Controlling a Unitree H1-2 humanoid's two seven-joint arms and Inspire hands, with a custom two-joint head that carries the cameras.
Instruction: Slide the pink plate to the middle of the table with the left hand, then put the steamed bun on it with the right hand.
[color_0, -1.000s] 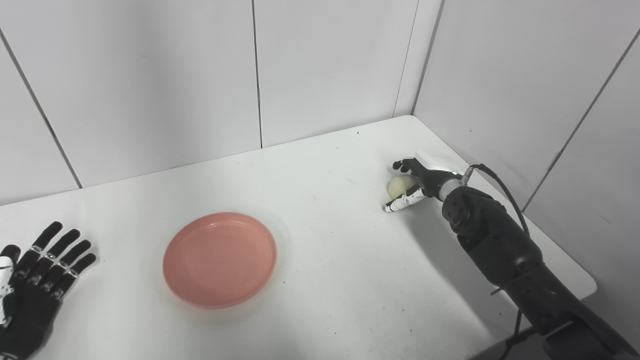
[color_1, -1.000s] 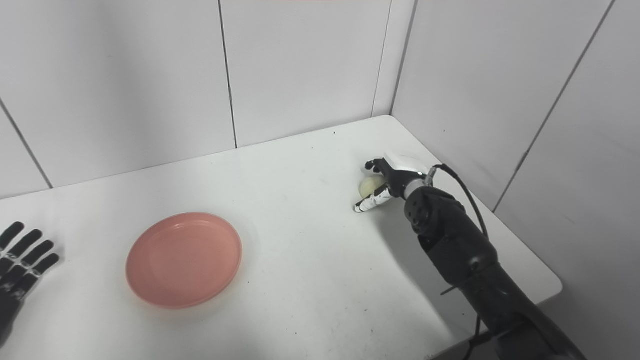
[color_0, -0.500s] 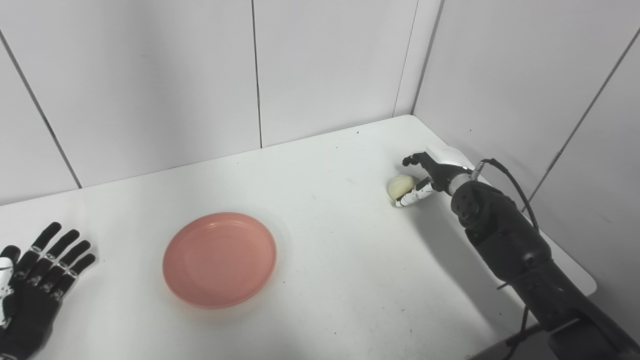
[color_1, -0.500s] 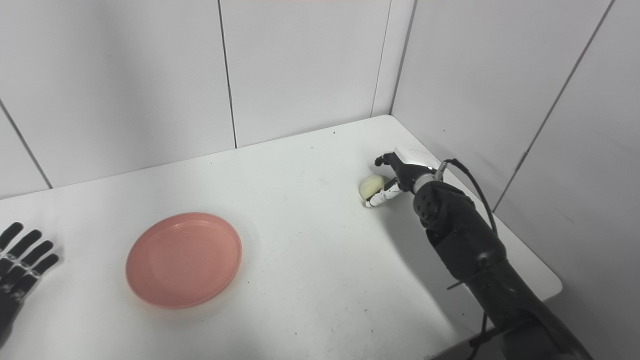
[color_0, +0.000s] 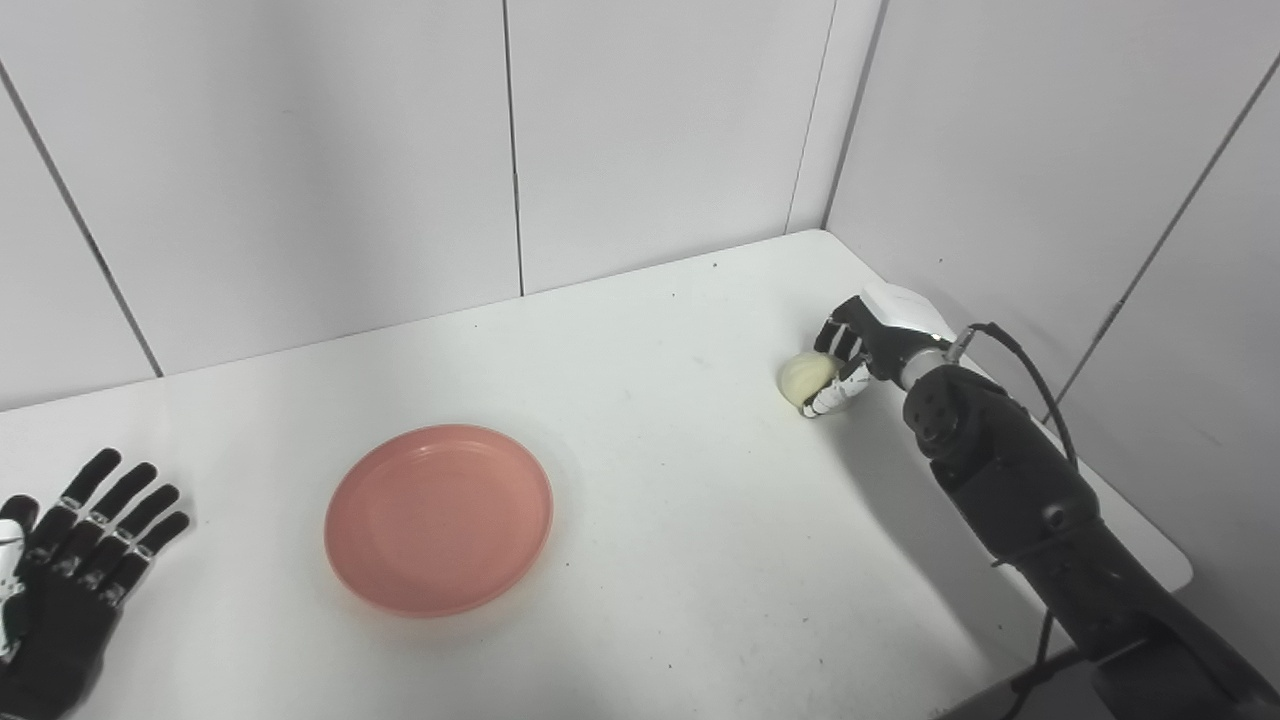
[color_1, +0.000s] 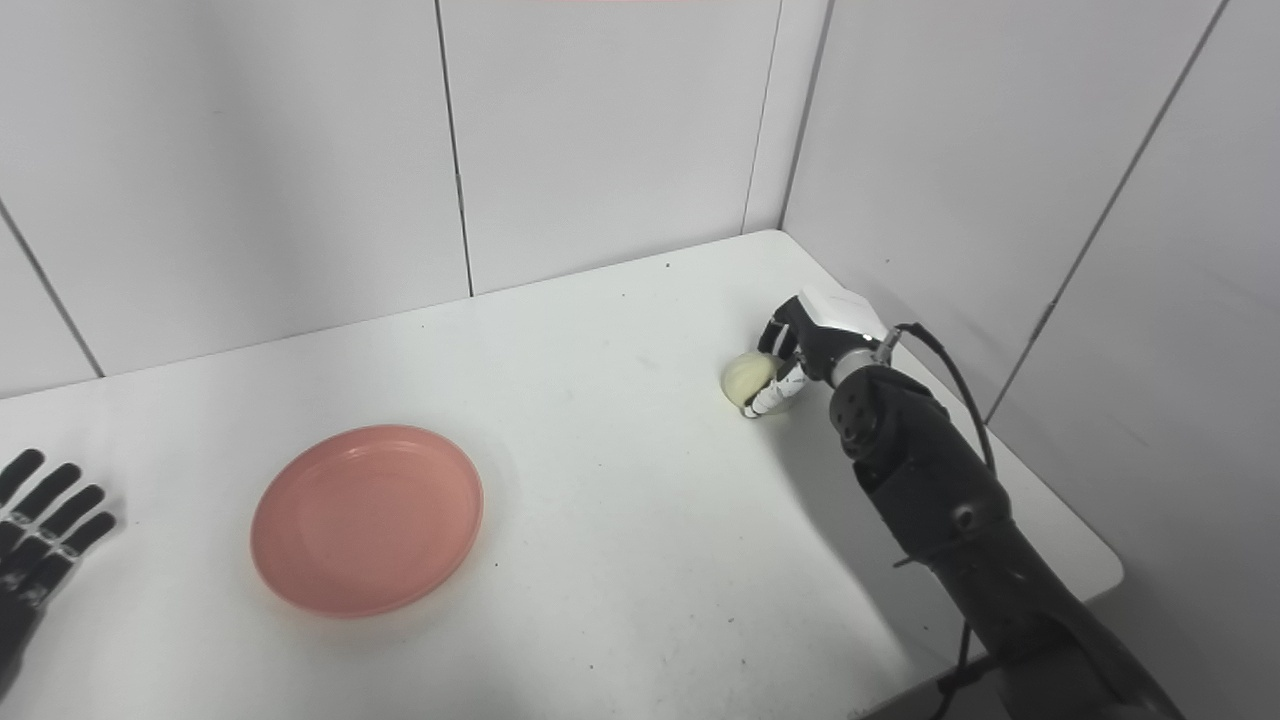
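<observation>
Steamed bun (color_0: 808, 376) at table (color_0: 660, 560) far-right, right hand (color_0: 850, 355) fingers curled against it, grip unconfirmed; likely soft/light, so cup sides gently w/o squeezing.

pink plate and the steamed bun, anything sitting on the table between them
Nothing. Both eye views show only bare white table between the pink plate and the steamed bun, which the right hand is closing around.

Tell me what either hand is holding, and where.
The right hand closes its fingers on the steamed bun's right side; the left hand holds nothing.
</observation>
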